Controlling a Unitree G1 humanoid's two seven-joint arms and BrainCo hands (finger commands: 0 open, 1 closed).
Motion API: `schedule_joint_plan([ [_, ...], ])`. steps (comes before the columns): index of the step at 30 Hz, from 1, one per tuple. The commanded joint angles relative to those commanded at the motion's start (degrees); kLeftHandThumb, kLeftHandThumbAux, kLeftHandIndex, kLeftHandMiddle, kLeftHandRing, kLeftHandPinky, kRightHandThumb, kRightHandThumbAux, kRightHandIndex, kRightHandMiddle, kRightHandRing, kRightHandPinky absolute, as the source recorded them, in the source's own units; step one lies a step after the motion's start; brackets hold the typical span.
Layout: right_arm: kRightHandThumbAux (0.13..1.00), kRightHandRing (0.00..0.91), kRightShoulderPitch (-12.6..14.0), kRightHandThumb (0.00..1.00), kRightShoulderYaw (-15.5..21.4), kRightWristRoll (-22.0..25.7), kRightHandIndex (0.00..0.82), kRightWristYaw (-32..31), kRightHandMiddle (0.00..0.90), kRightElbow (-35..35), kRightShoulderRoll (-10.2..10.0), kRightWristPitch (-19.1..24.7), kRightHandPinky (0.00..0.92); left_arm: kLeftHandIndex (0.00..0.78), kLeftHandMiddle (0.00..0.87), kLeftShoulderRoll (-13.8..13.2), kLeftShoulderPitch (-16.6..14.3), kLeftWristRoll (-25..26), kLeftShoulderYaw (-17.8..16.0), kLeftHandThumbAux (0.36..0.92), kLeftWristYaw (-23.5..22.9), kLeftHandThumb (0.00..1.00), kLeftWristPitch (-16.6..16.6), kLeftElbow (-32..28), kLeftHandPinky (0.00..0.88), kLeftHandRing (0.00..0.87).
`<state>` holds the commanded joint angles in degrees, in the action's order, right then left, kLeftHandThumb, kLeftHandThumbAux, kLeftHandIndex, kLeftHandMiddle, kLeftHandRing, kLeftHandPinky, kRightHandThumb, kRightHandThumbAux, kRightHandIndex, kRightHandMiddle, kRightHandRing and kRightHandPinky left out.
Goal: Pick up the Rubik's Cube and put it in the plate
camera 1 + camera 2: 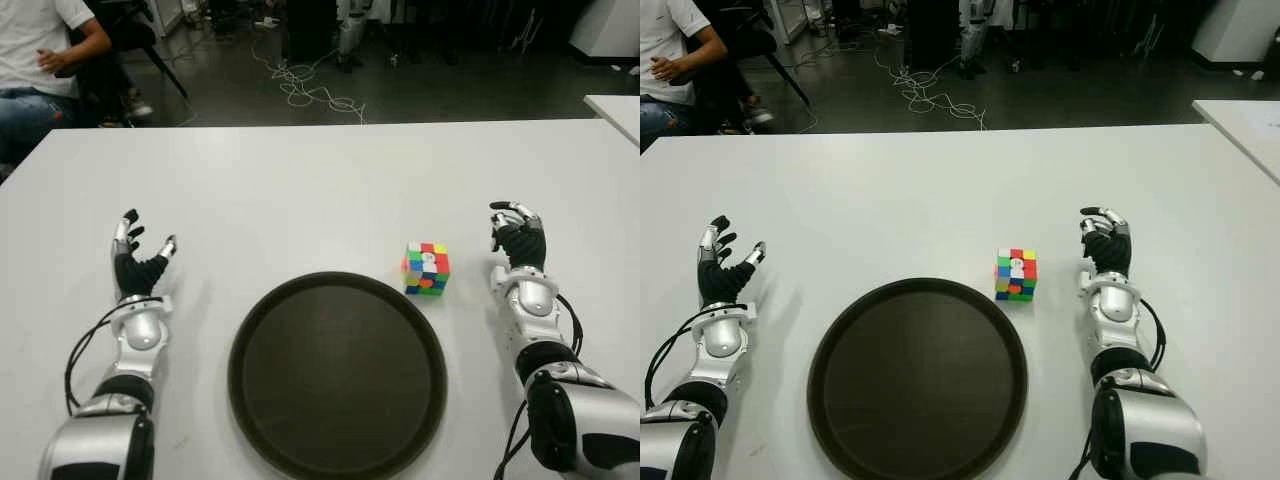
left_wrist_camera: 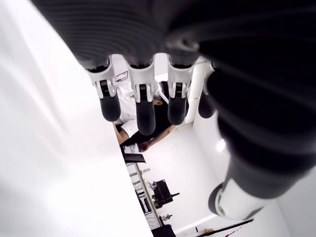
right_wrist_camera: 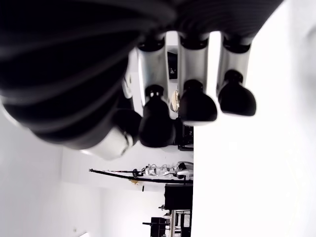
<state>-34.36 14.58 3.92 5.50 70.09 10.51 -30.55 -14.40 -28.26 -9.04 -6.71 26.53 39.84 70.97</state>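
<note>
Rubik's Cube (image 1: 426,268) on white bench (image 1: 300,190) just beyond plate (image 1: 337,373) rim, toward right hand (image 1: 519,240), both hands loosely spread and empty, left hand (image 1: 138,258) well apart beyond plate; likely light, rigid, smooth-faced, best pinched across opposite flat sides.

A white bench (image 1: 300,180) carries the scene. A round dark plate (image 1: 337,375) lies on it near the front edge, its inside bare. A Rubik's Cube (image 1: 426,268) sits on the bench just beyond the plate's right rim, apart from it.
</note>
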Motion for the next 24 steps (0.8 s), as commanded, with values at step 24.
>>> schedule_joint_plan([
  [24, 0.714, 0.826, -0.01, 0.708, -0.11, 0.01, 0.441, 1.15, 0.831, -0.09, -0.27, -0.55, 0.821, 0.091, 0.123, 0.26, -0.03, 0.01, -0.26, 0.771, 0.57, 0.0, -0.66, 0.12, 0.119, 0.128],
])
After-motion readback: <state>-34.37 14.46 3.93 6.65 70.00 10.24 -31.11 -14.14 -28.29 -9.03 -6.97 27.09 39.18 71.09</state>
